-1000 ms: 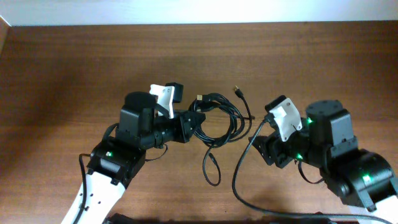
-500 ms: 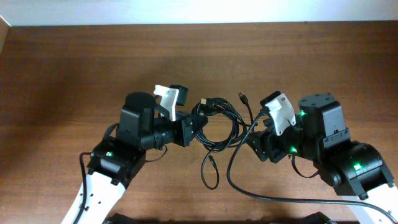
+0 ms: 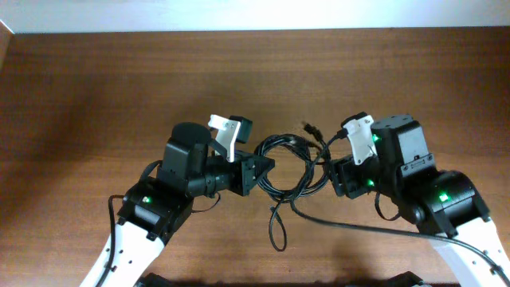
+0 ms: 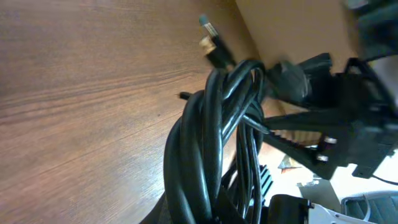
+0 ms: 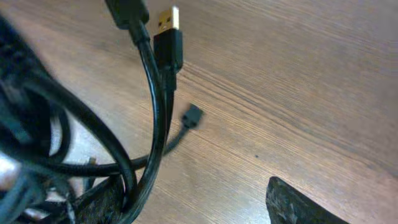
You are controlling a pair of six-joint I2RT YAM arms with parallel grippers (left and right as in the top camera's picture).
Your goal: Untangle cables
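The left tool [image 3: 263, 169] is clamped on the cables [image 3: 288, 163], whose coil lies just at nine o'clock from the nearby right tool [image 3: 333, 174], its jaws spread wide.

**Two black-and-white arms with green lights**

The left arm [image 3: 187, 155] and the right arm [image 3: 406, 155] each have blocky black motor housings above a smooth white lower link. Small green lights glow on the joints. A white plastic bracket tops each wrist. The left gripper [image 3: 267, 166] and right gripper [image 3: 336, 174] are black.
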